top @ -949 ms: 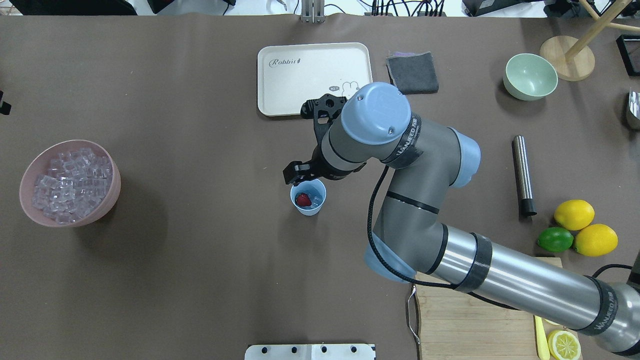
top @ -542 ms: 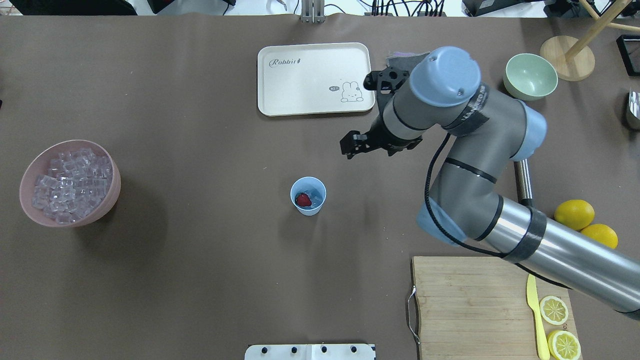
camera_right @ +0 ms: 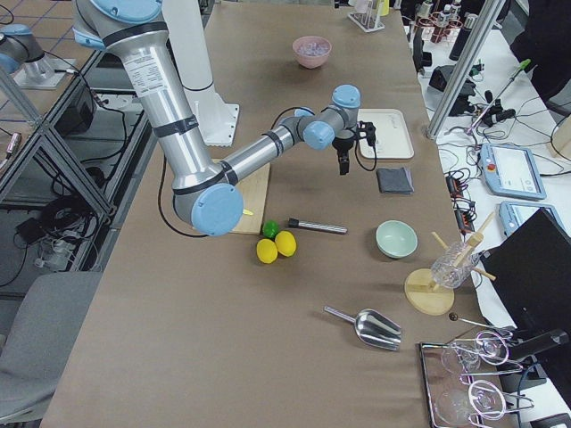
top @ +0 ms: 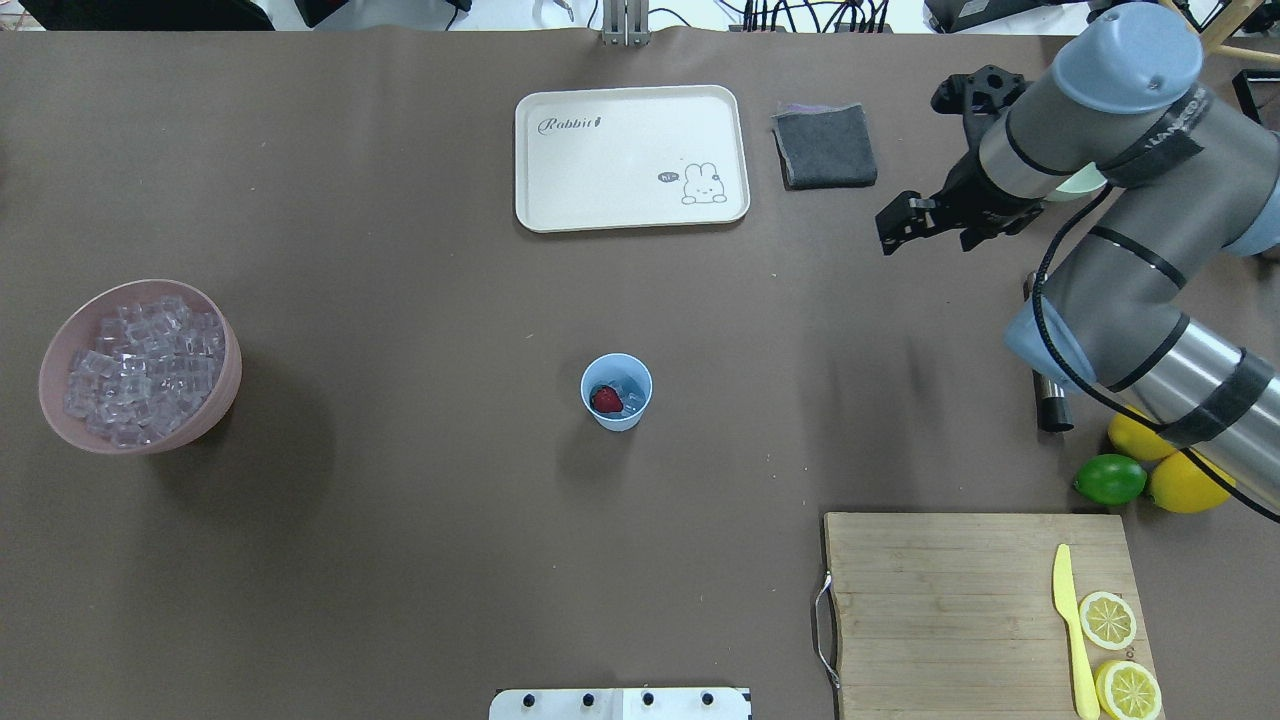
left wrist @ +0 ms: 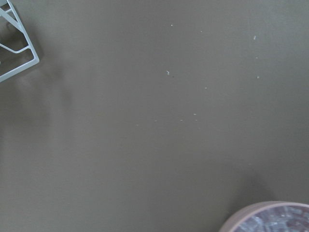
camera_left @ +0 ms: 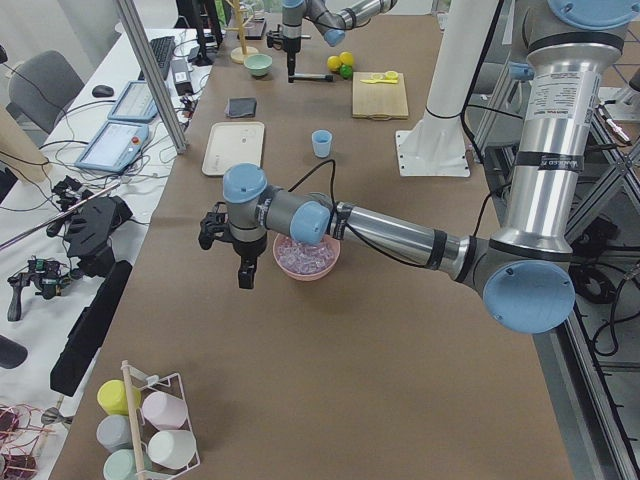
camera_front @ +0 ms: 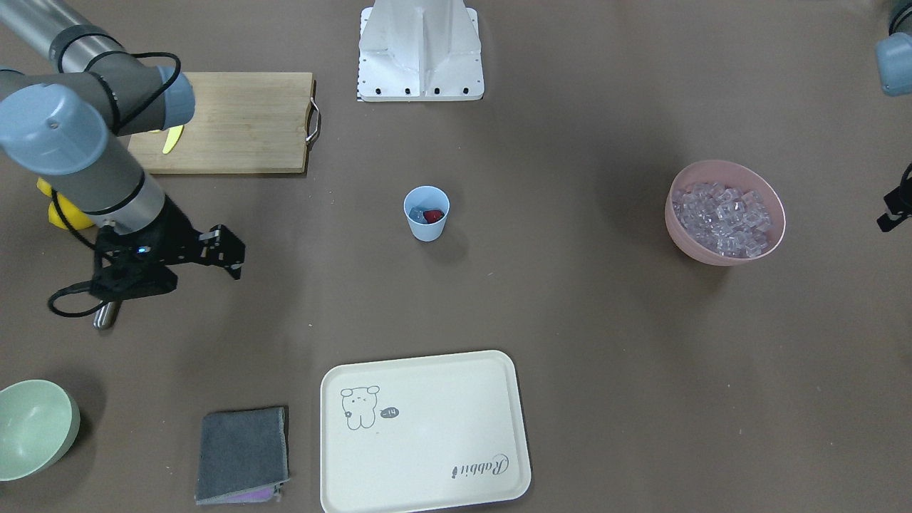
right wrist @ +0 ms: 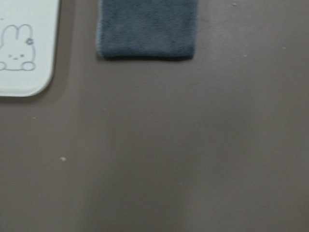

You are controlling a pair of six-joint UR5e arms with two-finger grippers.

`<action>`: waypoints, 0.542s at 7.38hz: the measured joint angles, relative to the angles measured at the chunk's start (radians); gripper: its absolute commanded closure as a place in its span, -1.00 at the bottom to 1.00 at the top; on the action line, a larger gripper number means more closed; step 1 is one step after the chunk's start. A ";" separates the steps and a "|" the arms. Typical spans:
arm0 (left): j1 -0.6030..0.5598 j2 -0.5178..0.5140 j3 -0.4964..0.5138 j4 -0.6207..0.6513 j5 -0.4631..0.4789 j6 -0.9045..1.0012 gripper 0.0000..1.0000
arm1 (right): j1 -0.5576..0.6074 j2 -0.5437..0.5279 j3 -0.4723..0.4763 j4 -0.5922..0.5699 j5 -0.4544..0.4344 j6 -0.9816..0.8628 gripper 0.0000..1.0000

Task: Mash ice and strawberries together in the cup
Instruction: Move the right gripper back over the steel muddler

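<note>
The light-blue cup (top: pixel 616 414) stands upright at mid-table, also in the front view (camera_front: pixel 426 226). A red strawberry (top: pixel 605 400) and a few clear ice cubes (top: pixel 631 397) lie inside it. More ice (top: pixel 140 365) fills the pink bowl (top: pixel 225 395) at the left. My right gripper (top: pixel 887 230) hangs empty above the table far right of the cup, near the grey cloth (top: pixel 825 145); its jaws look open. It also shows in the front view (camera_front: pixel 234 253). My left gripper (camera_left: pixel 245 272) hovers beside the pink bowl; I cannot tell the state of its jaws.
A cream tray (top: pixel 630 150) lies at the back. A metal muddler (top: pixel 1050 405) lies under my right arm, next to lemons (top: pixel 1185 482) and a lime (top: pixel 1110 480). A cutting board (top: pixel 940 600) with a yellow knife and lemon slices sits front right. A green bowl (camera_front: pixel 35 427) stands far right.
My right arm has swung from right above the cup to the far right back of the table. The cup, strawberry and ice have stayed put.
</note>
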 measured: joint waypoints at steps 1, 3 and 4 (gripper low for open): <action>-0.019 -0.001 0.016 0.004 0.002 0.038 -0.94 | 0.034 -0.030 -0.030 0.002 0.002 -0.037 -1.00; -0.043 -0.001 0.019 0.005 0.007 0.054 -0.94 | 0.064 -0.085 -0.090 0.023 0.007 -0.082 -0.78; -0.054 0.000 0.012 0.005 0.007 0.054 -0.94 | 0.067 -0.098 -0.128 0.053 0.016 -0.091 -0.58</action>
